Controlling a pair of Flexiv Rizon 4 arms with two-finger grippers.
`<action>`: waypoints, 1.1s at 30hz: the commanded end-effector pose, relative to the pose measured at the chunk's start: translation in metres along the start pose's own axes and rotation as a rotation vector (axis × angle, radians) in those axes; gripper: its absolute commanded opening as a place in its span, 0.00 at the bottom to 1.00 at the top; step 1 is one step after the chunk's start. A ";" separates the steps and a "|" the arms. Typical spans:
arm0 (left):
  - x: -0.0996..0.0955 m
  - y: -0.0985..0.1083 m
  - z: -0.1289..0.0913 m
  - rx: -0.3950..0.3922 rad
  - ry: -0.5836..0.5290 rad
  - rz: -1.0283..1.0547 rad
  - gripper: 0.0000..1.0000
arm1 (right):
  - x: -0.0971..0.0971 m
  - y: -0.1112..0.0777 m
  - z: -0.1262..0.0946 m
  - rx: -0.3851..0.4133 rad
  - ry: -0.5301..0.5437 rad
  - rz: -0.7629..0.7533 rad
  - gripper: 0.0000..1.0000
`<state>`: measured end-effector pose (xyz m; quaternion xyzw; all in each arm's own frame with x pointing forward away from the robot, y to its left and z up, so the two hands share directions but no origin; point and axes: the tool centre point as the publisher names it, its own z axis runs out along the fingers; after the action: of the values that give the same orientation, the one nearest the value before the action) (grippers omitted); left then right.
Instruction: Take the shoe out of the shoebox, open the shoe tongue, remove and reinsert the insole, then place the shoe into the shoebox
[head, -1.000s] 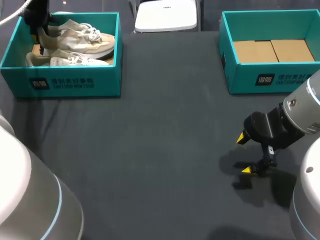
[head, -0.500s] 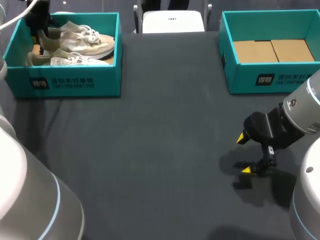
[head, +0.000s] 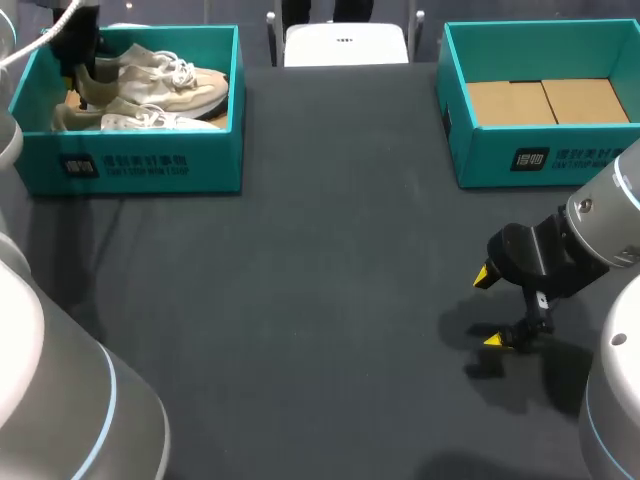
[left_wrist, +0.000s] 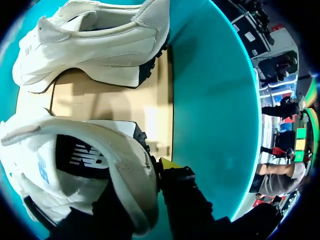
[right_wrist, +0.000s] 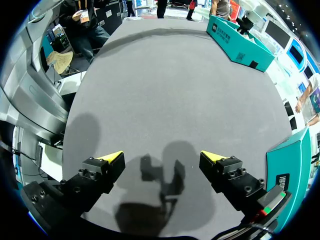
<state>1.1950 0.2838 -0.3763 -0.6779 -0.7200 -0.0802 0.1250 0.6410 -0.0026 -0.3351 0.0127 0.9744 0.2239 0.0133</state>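
**Status: shoe gripped inside shoebox**

The left claw (left_wrist: 150, 181) is down inside the shoebox (left_wrist: 215, 100) and pinches the heel rim of the shoe (left_wrist: 75, 170). One yellow-tipped finger (left_wrist: 170, 163) presses the outside of the heel. The other finger is mostly hidden by the shoe.

The second shoe (left_wrist: 95, 45) lies on its side ahead of the left claw, on the box's cardboard floor, apart from the gripped shoe.

The right claw (head: 497, 308) hangs just above the worktop (head: 320, 280), fingers spread wide with nothing between them. A second shoebox (head: 540, 150) stands near the right claw, not touching it.
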 end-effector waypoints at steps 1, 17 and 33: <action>0.005 -0.001 0.007 -0.009 -0.011 0.002 0.00 | 0.002 -0.001 -0.001 0.001 -0.003 0.000 1.00; 0.009 -0.014 0.000 -0.022 -0.062 0.034 0.39 | 0.002 -0.001 -0.001 0.001 -0.003 0.000 1.00; 0.000 -0.026 -0.039 -0.056 -0.123 0.085 0.65 | 0.002 -0.001 -0.001 0.001 -0.003 0.000 1.00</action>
<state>1.1848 0.2720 -0.3486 -0.7141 -0.6950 -0.0464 0.0695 0.6410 -0.0026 -0.3351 0.0127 0.9744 0.2239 0.0133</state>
